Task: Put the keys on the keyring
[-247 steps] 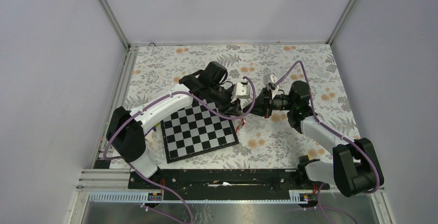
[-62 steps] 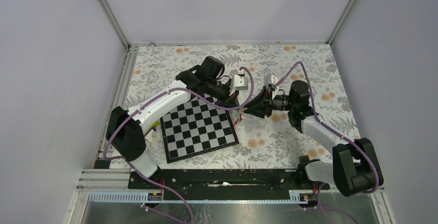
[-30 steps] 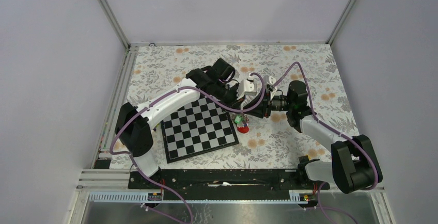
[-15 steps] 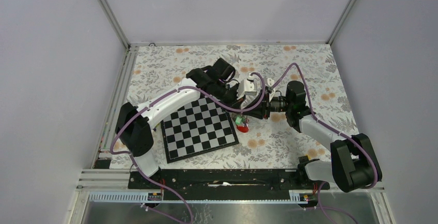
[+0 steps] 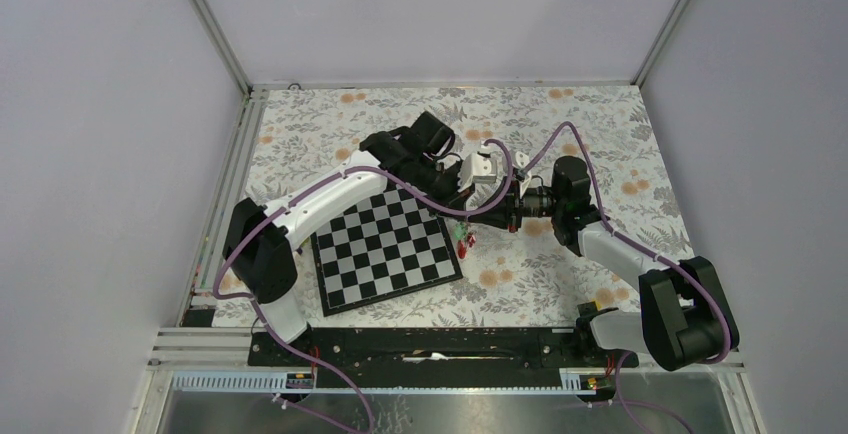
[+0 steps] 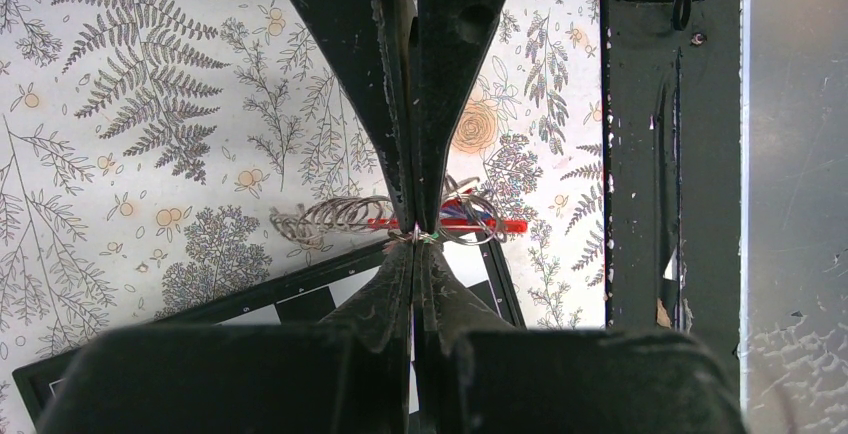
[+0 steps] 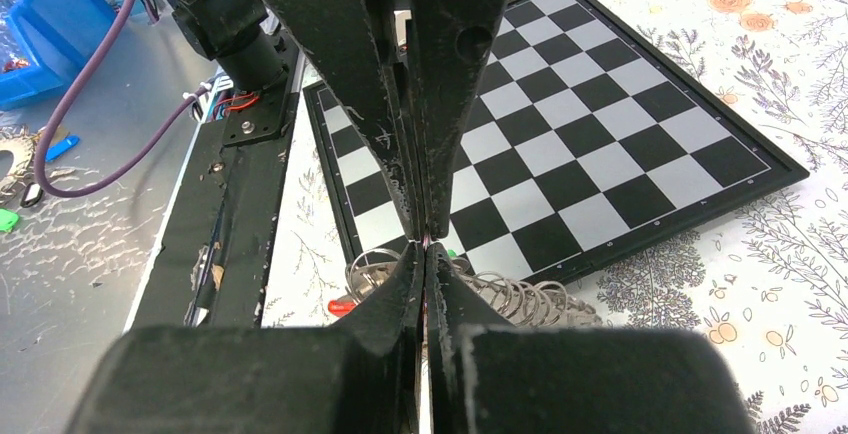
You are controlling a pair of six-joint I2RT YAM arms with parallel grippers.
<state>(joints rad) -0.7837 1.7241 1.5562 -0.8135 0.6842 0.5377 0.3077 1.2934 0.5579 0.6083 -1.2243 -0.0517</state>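
Mid-frame, left jaws pinch thin wire on the keyring (image 6: 503, 225), right jaws pressed together beside; we think we are threading keys (image 5: 460, 232), needing a gentle slide next.

The left end effector (image 6: 415, 232) half hides the keyring (image 6: 505, 225); the chessboard (image 6: 300, 299) is cut off below.

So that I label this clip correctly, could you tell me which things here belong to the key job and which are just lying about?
Part of the job: keyring, keys, left hand, right hand.
Just lying about: chessboard, blue bin.
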